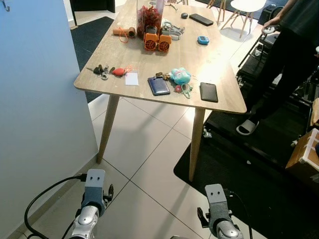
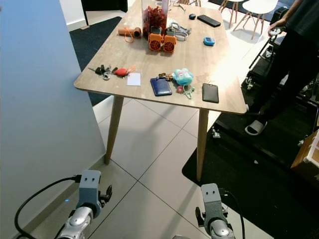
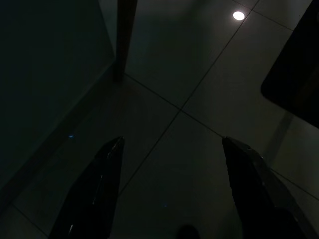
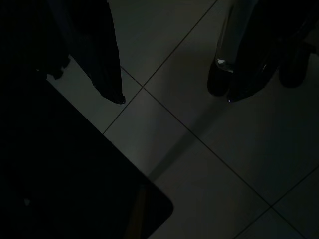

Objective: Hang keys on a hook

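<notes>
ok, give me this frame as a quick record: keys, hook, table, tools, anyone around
keys: bunch with red fob on table's near-left corner, untouched
hook: small one on blue wall, top left
table: wooden; also holds blue wallet, black phone, teal toy, orange items
left tool: open, high over floor tiles, idle
right tool: open, high over floor by black mat, idle
person: standing at right past the table
progress: not begun

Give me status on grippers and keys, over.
Left gripper and right gripper both open, high over floor. Keys untouched at table's near left corner. Nothing between robot and table.
</notes>
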